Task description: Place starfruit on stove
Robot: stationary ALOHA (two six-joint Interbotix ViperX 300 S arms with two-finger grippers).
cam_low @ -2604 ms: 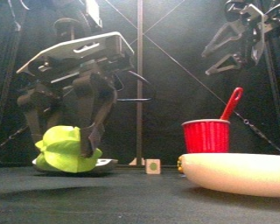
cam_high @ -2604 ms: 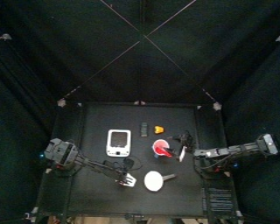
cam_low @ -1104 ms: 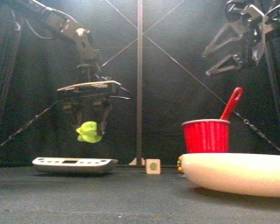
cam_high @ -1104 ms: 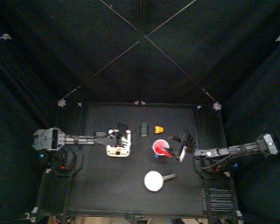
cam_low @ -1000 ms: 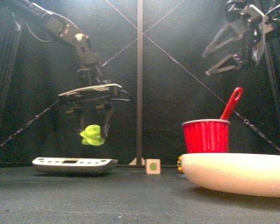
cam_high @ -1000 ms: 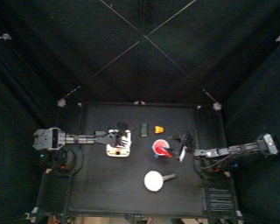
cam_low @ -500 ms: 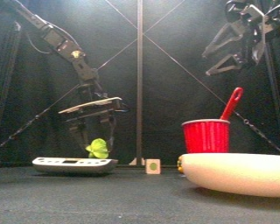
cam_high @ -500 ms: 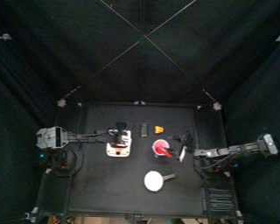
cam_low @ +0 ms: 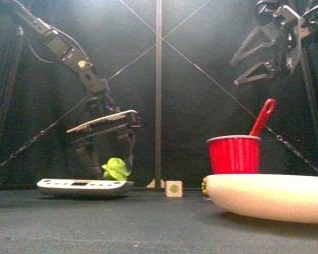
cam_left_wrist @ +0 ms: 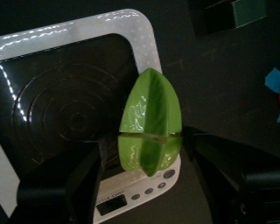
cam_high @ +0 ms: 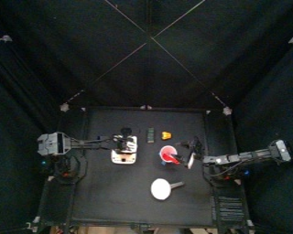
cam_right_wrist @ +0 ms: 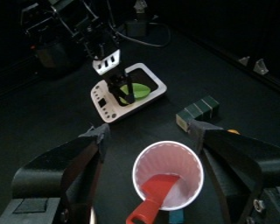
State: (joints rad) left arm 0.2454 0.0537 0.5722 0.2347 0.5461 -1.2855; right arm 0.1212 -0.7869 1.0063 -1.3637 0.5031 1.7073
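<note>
Here the green ribbed starfruit (cam_left_wrist: 152, 122) lies along the flat white stove's (cam_left_wrist: 60, 114) 3 o'clock edge. The left gripper (cam_left_wrist: 149, 166) is spread around it. The right gripper (cam_right_wrist: 149, 133) hangs spread above the red plastic cup (cam_right_wrist: 168, 171).

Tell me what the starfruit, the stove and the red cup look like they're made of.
Starfruit: probably moulded plastic; even green, smooth ridges, slight sheen, a seam line across it. Stove: likely hard plastic; white frame with rounded corners, dark top printed with ring marks and small buttons. Red cup: looks like thin glossy plastic with a rolled rim, though the material is a guess. Left gripper straddles the fruit.
</note>
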